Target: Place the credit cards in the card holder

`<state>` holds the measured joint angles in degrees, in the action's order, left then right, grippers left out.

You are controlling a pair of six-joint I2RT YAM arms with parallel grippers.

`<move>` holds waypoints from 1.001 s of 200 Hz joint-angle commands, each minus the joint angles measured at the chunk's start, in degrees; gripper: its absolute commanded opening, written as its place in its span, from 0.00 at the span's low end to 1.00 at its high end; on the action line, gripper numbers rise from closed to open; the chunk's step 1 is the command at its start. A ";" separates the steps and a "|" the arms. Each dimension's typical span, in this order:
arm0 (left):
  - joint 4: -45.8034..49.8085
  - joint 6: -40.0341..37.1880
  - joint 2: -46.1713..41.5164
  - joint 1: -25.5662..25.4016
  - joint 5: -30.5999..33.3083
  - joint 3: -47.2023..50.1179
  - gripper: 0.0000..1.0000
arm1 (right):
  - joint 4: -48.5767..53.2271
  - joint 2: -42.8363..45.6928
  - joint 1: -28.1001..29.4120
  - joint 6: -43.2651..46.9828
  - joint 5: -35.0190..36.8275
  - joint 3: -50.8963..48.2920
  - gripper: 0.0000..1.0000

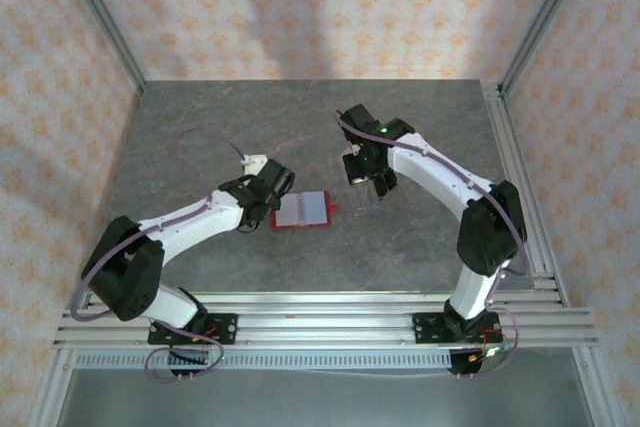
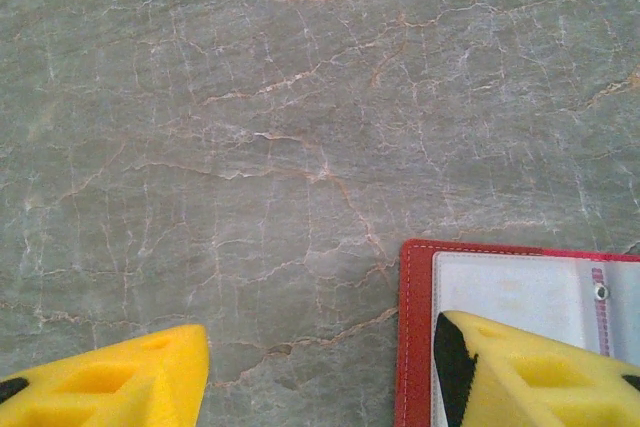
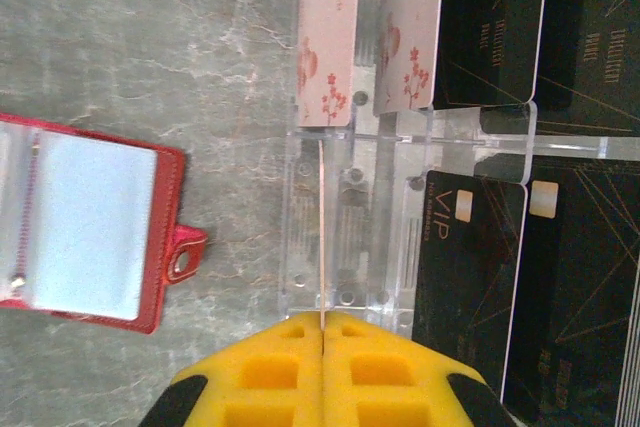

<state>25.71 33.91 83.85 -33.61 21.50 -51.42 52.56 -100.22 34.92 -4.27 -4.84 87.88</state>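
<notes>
Card holder (image 1: 301,210) lies open and flat on the stone table (image 1: 200,137) in the top view, with the left gripper (image 1: 272,203) at its left edge and the right gripper (image 1: 366,185) off to its right, over a clear rack (image 1: 362,202). Left wrist view: yellow fingers (image 2: 110,387) spread wide, one above bare table, the other over the red holder's clear pocket, nothing pinched. Right wrist view sharpens what the top view blurs: two pink floral cards (image 3: 327,37), four black cards (image 3: 470,277), and one credit card (image 3: 322,237) edge-on in the rack, pinched between pressed-together fingers. The holder sits well to the left of them.
</notes>
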 commanded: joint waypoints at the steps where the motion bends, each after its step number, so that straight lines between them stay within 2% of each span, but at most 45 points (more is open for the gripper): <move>1: 2.06 -2.27 -0.18 0.47 1.43 -1.76 0.63 | -0.32 3.68 -0.24 -1.97 -3.97 1.36 0.00; 38: -0.44 -7.22 0.15 0.42 -3.03 -0.72 0.62 | -8.25 6.77 -0.29 -7.73 -14.41 -2.72 0.00; 68: -2.43 -9.73 1.25 -0.29 -6.02 0.15 0.62 | -23.78 8.80 -0.29 -16.45 -23.93 -11.88 0.00; 86: -3.33 -10.31 2.37 -0.93 -6.47 0.46 0.62 | -32.71 9.15 -0.12 -21.30 -26.74 -17.42 0.00; 128: -5.39 -10.93 5.35 -1.29 -7.00 1.07 0.62 | -49.24 8.78 0.57 -28.42 -28.36 -27.56 0.00; 160: -6.40 -11.09 7.74 -1.30 -6.31 0.97 0.62 | -53.45 5.89 2.09 -29.67 -28.64 -29.65 0.00; 200: -7.70 -10.72 9.98 -1.46 -5.25 1.05 0.62 | -53.50 2.07 3.32 -28.10 -27.05 -29.95 0.00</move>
<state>19.70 23.88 92.66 -34.52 14.33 -50.94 2.04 -95.98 37.82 -32.40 -32.49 58.96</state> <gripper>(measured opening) 0.623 0.040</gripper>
